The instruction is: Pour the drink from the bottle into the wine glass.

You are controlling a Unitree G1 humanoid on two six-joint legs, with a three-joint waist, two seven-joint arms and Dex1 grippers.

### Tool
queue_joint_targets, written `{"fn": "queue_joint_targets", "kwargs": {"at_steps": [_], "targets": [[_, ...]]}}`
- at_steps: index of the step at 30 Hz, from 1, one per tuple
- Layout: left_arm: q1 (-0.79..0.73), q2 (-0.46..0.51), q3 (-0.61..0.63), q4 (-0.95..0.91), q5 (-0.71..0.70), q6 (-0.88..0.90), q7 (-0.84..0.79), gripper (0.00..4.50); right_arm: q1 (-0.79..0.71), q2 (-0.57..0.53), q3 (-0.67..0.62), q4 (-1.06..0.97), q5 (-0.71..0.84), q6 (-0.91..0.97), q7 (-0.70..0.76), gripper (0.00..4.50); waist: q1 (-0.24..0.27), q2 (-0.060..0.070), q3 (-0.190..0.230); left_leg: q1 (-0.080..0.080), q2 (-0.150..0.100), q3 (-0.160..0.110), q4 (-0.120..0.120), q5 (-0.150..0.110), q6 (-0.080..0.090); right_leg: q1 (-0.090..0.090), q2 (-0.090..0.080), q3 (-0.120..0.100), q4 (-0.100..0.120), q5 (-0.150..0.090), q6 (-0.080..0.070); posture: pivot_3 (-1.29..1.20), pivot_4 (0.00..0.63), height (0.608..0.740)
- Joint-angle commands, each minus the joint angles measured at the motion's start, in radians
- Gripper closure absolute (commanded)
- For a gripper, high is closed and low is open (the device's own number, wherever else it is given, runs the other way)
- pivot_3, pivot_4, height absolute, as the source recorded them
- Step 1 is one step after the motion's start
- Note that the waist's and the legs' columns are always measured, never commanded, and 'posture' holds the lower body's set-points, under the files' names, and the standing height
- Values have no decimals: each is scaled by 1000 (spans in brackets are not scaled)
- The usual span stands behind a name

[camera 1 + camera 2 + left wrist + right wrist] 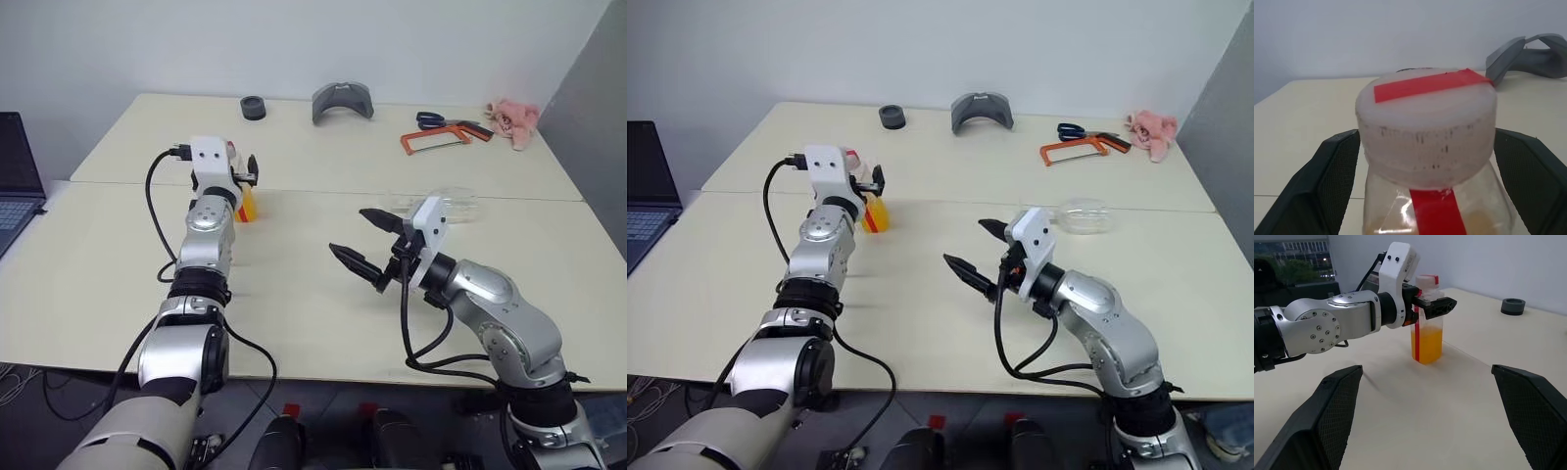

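The bottle [1426, 318] stands upright on the table's left half, with the orange drink [1429, 340] filling its lower half. It has a red label strip and a white cap [1427, 122] with red tape. My left gripper [1434, 304] is open, level with the cap, one finger on each side and not closed on it. The wine glass [1085, 215] is clear and seems to lie on its side just behind my right wrist. My right gripper [348, 232] hovers open and holding nothing over the middle of the table, pointing toward the bottle.
Along the far edge lie a black ring [253, 108], a grey curved piece [343, 101], scissors with an orange hacksaw [446, 137] and a pink cloth [514, 119]. A laptop [15, 181] sits off the table's left side.
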Motion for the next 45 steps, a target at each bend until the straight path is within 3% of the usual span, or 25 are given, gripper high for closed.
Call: {"fn": "queue_joint_targets", "kwargs": {"at_steps": [1, 13, 16, 22, 30, 35, 37, 45], "targets": [[-39, 3, -12, 8, 21, -26, 24, 45, -19, 8, -1, -16, -6, -28, 6, 0, 0, 0, 0, 0, 0, 0, 0, 0, 0, 0, 0, 0, 0, 0, 0, 0, 150, 740], [-57, 9, -31, 48, 37, -29, 27, 45, -22, 11, -14, 2, -9, -37, 13, 0, 0, 0, 0, -2, 0, -1, 1, 0, -1, -1, 0, -1, 0, 0, 0, 0, 150, 740], [-59, 10, -32, 52, 39, -33, 28, 623, -22, 9, -14, 5, -10, -41, 15, 0, 0, 0, 0, -2, 0, -1, 1, 0, -1, -1, 0, -1, 0, 0, 0, 0, 150, 740], [-56, 15, -42, 50, 46, -43, 23, 2430, -16, 5, -13, 6, -14, -41, 21, 0, 0, 0, 0, -3, 0, -1, 1, 1, -1, -1, 0, -1, 0, 0, 0, 0, 150, 740], [-33, 3, -32, 29, 21, -64, -5, 2682, -10, -1, -16, 0, -22, -45, 28, 0, 0, 0, 0, -3, 0, -1, 1, 1, -1, -2, 0, -1, 0, 0, 0, 0, 150, 740], [24, -40, -24, -73, -79, -107, -205, 2683, 17, -39, -45, -51, -24, -50, 31, 0, 1, 0, 0, -4, 0, -2, 1, 2, -4, -2, -1, -1, 0, 0, 0, 0, 150, 740], [78, -74, -48, -186, -167, -89, -399, 2687, 49, -75, -96, -120, 14, -23, 30, 0, 2, 0, 0, -6, 0, -2, 1, 2, -4, -3, -2, -1, 0, 0, 0, 0, 150, 740], [204, -71, -227, -480, -356, 185, -971, 2714, 118, -182, -203, -331, 148, 105, 1, 0, -3, 0, 0, -12, 0, -1, 2, 2, -4, -10, -1, 0, 1, 0, 0, 0, 150, 740]]}}
